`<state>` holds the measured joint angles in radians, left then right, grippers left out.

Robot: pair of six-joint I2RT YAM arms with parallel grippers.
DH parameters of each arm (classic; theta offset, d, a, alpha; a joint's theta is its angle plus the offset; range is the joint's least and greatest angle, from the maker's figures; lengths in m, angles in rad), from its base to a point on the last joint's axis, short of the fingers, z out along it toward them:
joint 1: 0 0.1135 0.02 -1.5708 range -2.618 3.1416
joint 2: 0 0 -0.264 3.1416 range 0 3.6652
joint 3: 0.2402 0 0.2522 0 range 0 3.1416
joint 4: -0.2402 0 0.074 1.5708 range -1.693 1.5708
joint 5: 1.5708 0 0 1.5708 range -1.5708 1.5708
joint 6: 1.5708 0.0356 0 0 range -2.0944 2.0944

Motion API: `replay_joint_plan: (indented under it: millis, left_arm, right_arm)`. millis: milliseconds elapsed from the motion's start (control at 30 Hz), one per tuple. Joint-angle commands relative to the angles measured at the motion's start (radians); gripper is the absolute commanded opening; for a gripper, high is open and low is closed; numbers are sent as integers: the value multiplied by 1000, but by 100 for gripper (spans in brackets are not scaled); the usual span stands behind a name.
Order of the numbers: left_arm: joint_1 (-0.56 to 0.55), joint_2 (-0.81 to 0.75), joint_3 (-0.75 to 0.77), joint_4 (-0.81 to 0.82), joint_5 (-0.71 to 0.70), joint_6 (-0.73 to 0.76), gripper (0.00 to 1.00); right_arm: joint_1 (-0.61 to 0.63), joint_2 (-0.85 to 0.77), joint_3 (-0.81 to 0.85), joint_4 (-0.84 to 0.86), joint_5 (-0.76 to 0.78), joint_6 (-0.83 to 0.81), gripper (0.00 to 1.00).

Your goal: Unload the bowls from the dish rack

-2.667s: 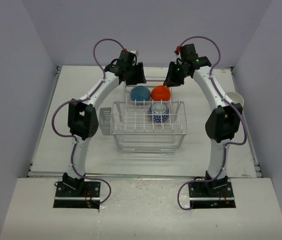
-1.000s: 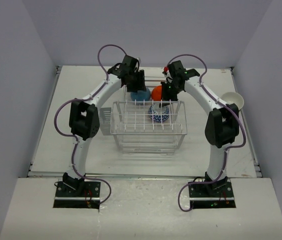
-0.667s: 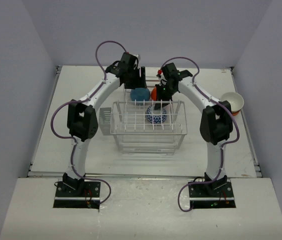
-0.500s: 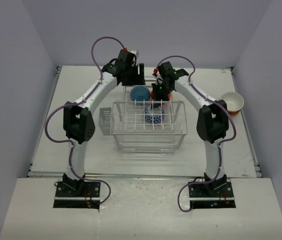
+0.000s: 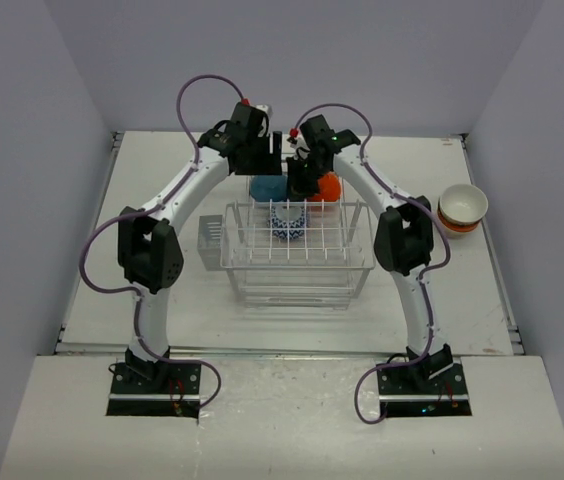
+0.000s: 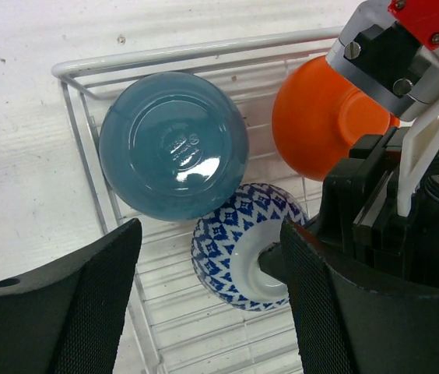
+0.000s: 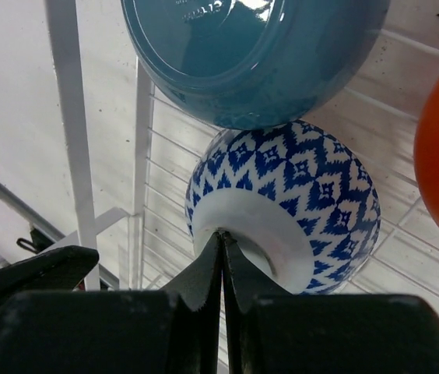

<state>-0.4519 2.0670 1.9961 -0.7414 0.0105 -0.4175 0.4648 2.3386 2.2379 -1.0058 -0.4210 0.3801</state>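
Observation:
The white wire dish rack [image 5: 297, 262] holds three bowls at its far end, all bottom-up. The blue bowl [image 6: 173, 144] is at the far left, the orange bowl [image 6: 321, 125] at the far right. The blue-and-white patterned bowl [image 7: 297, 195] lies in front of them and also shows in the top view [image 5: 287, 221]. My right gripper [image 7: 221, 234] is shut, its tips pinching the patterned bowl's white foot ring. My left gripper [image 6: 210, 257] is wide open and empty, hovering above the blue bowl [image 5: 264, 188].
A cream bowl stacked on an orange one [image 5: 462, 207] stands on the table at the right edge. The rack's small cutlery cup [image 5: 209, 240] hangs on its left side. The two wrists are close together over the rack's far end.
My right gripper came down and inward over the rack. My right gripper closed on the patterned bowl, which shifted left with it. The blue bowl also shifted left.

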Motion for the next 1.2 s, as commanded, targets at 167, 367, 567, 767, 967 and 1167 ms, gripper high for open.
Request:
replay_joint_plan:
  millis: [167,367,567,767,967,1167]
  left_arm:
    - [7,-70,6,-48,-75,51,73]
    - [18,-97,-25,-62,-103,46,73]
    - [33,-117,-43,-49,-95,45,74]
    - [41,-107,-40,-55,-81,45,75]
    - [42,-110,-60,-75,-110,75,75]
    - [42,-172,-152,-73,-141,115,61]
  right_arm:
    - [20,70,81,36,-185,-26,1]
    - [32,77,101,93,-338,-9,4]
    - [38,-13,40,203,-363,13,6]
    - [38,-82,57,152,-316,13,12]
    - [18,-140,52,18,-179,28,39]
    - [-8,-154,-43,-20,-229,10,58]
